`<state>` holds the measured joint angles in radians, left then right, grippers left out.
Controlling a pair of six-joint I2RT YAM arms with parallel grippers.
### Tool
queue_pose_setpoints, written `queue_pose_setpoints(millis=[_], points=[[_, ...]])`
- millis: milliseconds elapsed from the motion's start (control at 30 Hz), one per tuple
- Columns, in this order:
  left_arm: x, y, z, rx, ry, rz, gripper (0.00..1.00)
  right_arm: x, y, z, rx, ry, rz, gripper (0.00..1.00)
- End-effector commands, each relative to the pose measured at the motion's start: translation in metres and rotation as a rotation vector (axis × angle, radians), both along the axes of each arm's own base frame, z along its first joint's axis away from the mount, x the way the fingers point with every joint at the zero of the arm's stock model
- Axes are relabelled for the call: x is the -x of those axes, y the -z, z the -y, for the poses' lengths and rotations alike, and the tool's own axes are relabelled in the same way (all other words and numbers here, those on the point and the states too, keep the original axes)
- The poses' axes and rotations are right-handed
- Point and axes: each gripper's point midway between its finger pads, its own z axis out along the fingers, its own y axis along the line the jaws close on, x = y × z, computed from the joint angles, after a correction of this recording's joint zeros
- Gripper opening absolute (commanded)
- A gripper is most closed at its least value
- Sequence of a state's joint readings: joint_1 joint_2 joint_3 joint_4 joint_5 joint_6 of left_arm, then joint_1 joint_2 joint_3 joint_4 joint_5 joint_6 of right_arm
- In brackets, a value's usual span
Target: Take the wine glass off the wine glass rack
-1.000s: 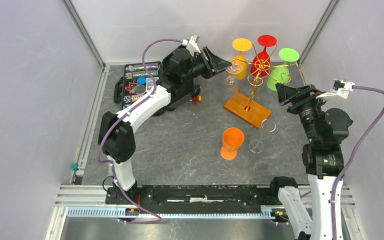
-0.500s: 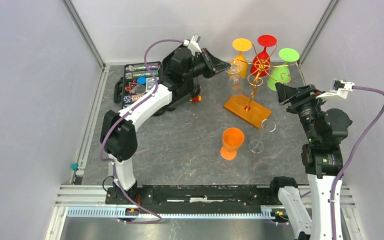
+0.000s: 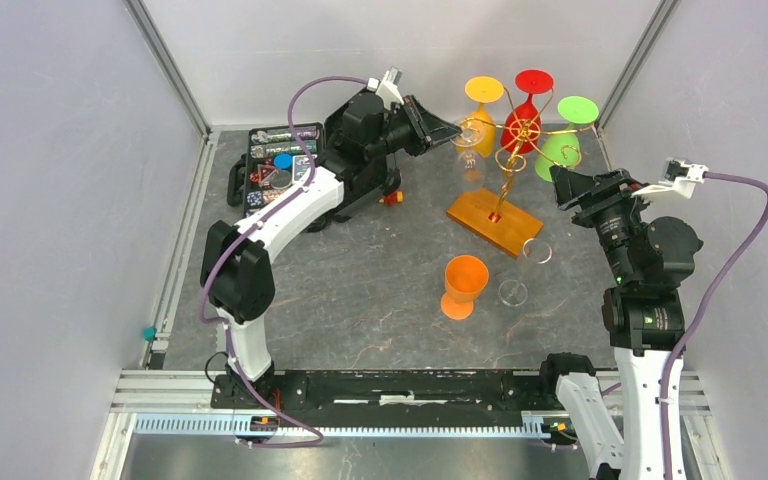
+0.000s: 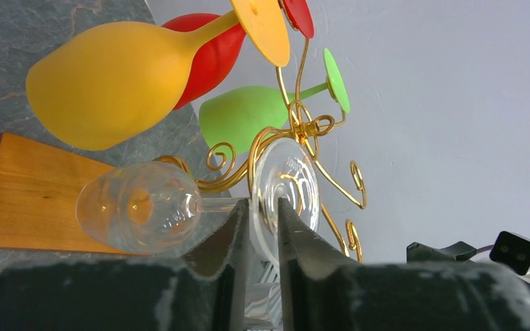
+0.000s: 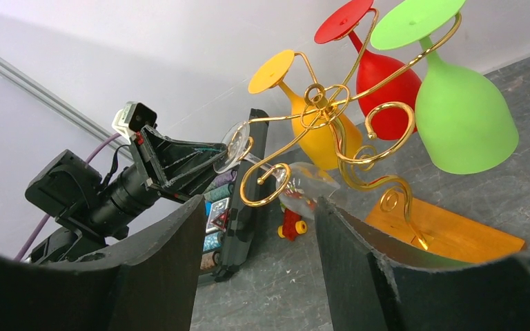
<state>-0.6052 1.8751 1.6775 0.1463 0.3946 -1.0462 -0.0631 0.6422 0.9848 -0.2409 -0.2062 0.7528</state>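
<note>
Left tool (image 4: 263,204) tighter — clear wine glass (image 4: 141,207)

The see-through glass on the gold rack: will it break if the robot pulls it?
It looks thin, so the clear wine glass is probably fragile. The left gripper pinches only its smooth foot, so it might slip. It hangs in a curl of the wine glass rack, so a crooked pull could snag.

Crowded at the top of the rack (image 3: 495,222), roomier toward the near table edge.

Hemmed in beside the hanging glass (image 4: 141,205), pinched at its foot by the left gripper (image 4: 262,205), by the yellow glass (image 4: 110,83), red glass (image 4: 210,55) and green glass (image 4: 245,117); blocked low in front by an orange cup (image 3: 463,285) and a standing glass (image 3: 520,268); rack in the way toward the right gripper (image 3: 563,187).
</note>
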Motion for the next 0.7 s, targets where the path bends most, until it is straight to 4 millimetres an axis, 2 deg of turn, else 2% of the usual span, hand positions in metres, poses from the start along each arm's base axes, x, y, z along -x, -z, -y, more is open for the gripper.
queue_pose_setpoints(millis=[0, 167, 267, 533, 667], points=[[0.009, -0.043, -0.012, -0.034, -0.025, 0.137, 0.29, 0.000, -0.008, -0.001, -0.003, -0.008, 0.039, 0.64], [0.007, -0.028, -0.016, -0.140, -0.042, 0.138, 0.35, -0.002, -0.004, -0.002, -0.010, -0.011, 0.032, 0.64], [0.006, -0.023, -0.018, -0.184, -0.049, 0.144, 0.34, -0.002, -0.003, -0.002, -0.013, -0.013, 0.032, 0.63], [0.012, -0.034, -0.013, -0.159, -0.012, 0.151, 0.03, -0.003, -0.001, -0.002, -0.016, -0.011, 0.027, 0.63], [0.017, -0.045, -0.012, -0.112, -0.001, 0.135, 0.02, -0.003, -0.001, -0.002, -0.018, -0.011, 0.028, 0.63]])
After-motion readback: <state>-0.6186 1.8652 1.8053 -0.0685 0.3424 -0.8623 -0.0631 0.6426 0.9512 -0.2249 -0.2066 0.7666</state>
